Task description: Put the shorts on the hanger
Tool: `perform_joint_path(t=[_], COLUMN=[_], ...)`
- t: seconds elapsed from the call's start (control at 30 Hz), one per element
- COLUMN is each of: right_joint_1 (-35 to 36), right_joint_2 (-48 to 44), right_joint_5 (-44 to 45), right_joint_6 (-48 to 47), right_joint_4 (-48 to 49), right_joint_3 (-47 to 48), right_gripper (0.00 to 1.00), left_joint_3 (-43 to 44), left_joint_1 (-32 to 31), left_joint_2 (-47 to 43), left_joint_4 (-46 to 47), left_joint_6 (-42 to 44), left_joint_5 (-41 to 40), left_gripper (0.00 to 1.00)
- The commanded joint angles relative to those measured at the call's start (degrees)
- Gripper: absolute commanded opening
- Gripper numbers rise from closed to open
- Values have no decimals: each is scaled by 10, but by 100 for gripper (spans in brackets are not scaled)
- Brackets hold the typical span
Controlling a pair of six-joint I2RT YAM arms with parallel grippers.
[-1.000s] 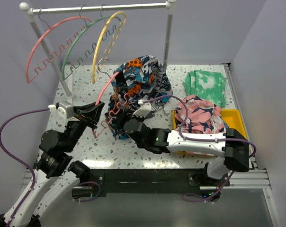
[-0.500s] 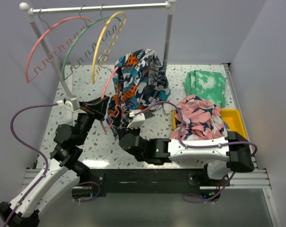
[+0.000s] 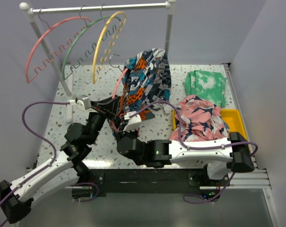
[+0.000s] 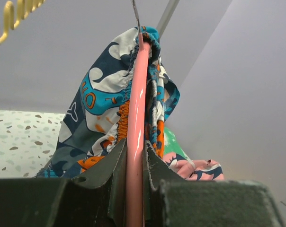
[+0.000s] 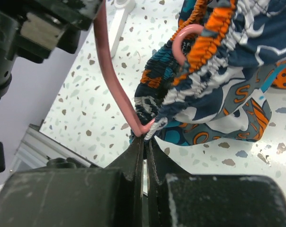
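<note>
The shorts [image 3: 147, 75], in blue, orange and white print, hang draped over the coral-pink hanger [image 3: 118, 86], which is lifted above the table and tilted. My left gripper [image 3: 110, 107] is shut on the hanger's arch; in the left wrist view the pink bar [image 4: 135, 137] runs up between the jaws [image 4: 135, 158] into the shorts [image 4: 98, 104]. My right gripper [image 3: 120, 126] is just below. In the right wrist view its jaws [image 5: 145, 138] are pinched on the shorts' waistband edge [image 5: 214, 80] at the hanger's lower corner [image 5: 112, 80].
A white rack [image 3: 100, 8] at the back left carries a second pink hanger [image 3: 47, 43], a green one [image 3: 76, 45] and a yellow one [image 3: 104, 40]. Green tie-dye cloth [image 3: 205, 84] lies back right. A pink floral garment [image 3: 199, 118] lies over a yellow tray [image 3: 236, 116].
My left gripper has carried the hanger and shorts to the right, toward the rack. My right gripper has stayed at the hanger's lower end and shifted toward the front.
</note>
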Motion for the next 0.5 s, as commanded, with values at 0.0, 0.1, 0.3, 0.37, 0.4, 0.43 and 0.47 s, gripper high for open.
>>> perform_joint_path(t=[0.0,0.1,0.3,0.37,0.4,0.43,0.47], right_joint_1=[18,19,19,20,19,19,19], right_joint_2=[12,12,-44,-55,-59,-61,-68], right_joint_5=[-29,-29,-33,-35,-40,-40,-40], right_joint_6=[0,2,11,11,11,11,13], right_joint_4=[-28,-55,-59,-67,-77,-81,-88], right_joint_3=[29,45,18,26,29,32,36], right_gripper=[0,0,0,0,0,0,0], left_joint_3=[21,14,-6,-16,-18,-22,-24], left_joint_1=[-32,-48,-61,-63,-63,-67,-67], left_joint_2=[16,32,41,45,48,50,49], left_joint_4=[146,165,182,192,192,192,192], left_joint_6=[27,44,95,102,104,111,115], left_joint_5=[-91,-116,-143,-144,-145,-151,-152], left_gripper=[0,0,0,0,0,0,0])
